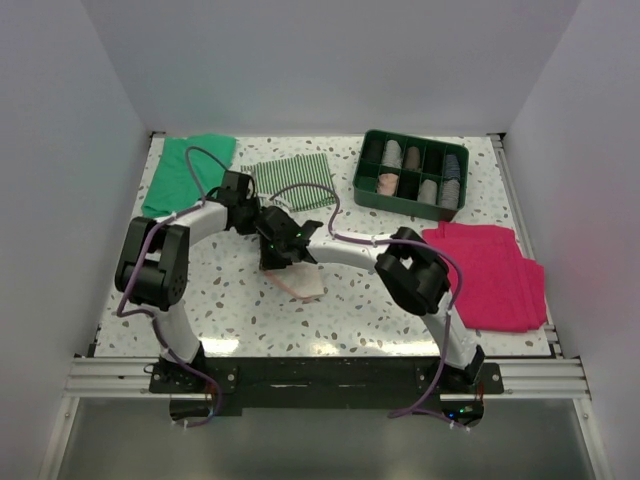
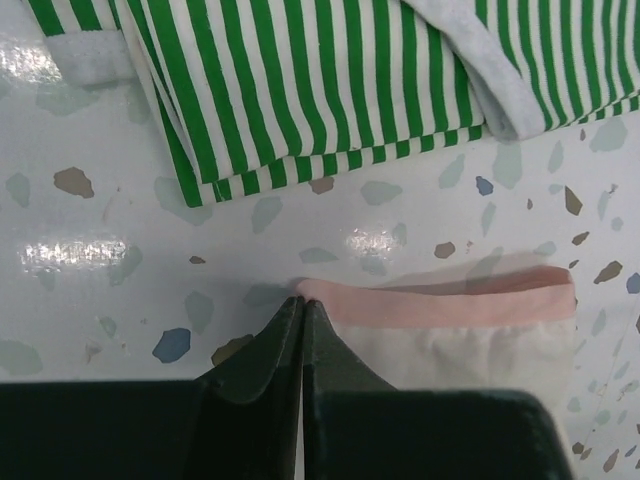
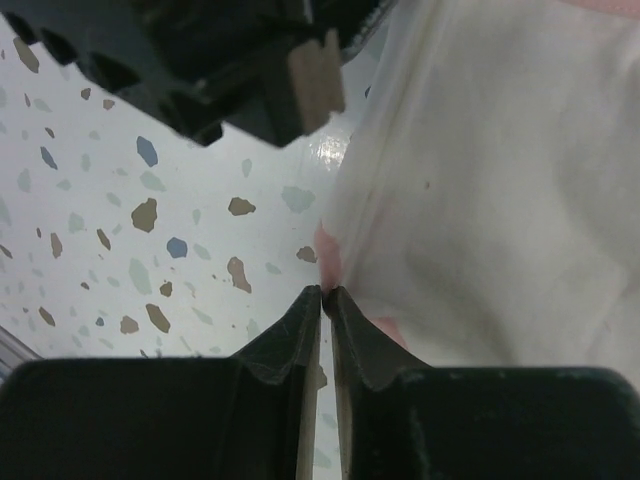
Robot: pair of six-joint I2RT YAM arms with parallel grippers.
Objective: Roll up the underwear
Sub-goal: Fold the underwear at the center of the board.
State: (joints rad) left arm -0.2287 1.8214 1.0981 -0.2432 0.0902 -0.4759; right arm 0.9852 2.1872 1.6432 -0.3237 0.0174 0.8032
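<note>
The underwear (image 1: 306, 285) is a thin pale pink garment with darker pink edging, lying on the speckled table just in front of both grippers. In the left wrist view it (image 2: 450, 325) lies mostly flat, and my left gripper (image 2: 302, 300) is shut with its tips pinching the corner of the pink edge band. In the right wrist view the fabric (image 3: 500, 200) rises in a translucent sheet, and my right gripper (image 3: 326, 290) is closed on its pink edge. From above, the left gripper (image 1: 272, 238) and the right gripper (image 1: 287, 258) meet close together over the garment's far end.
A green-and-white striped cloth (image 1: 292, 172) (image 2: 300, 80) lies just beyond the grippers. A plain green cloth (image 1: 185, 170) is at the back left. A dark green compartment tray (image 1: 400, 204) holding rolled items stands at the back right. A folded magenta cloth (image 1: 485, 275) lies to the right.
</note>
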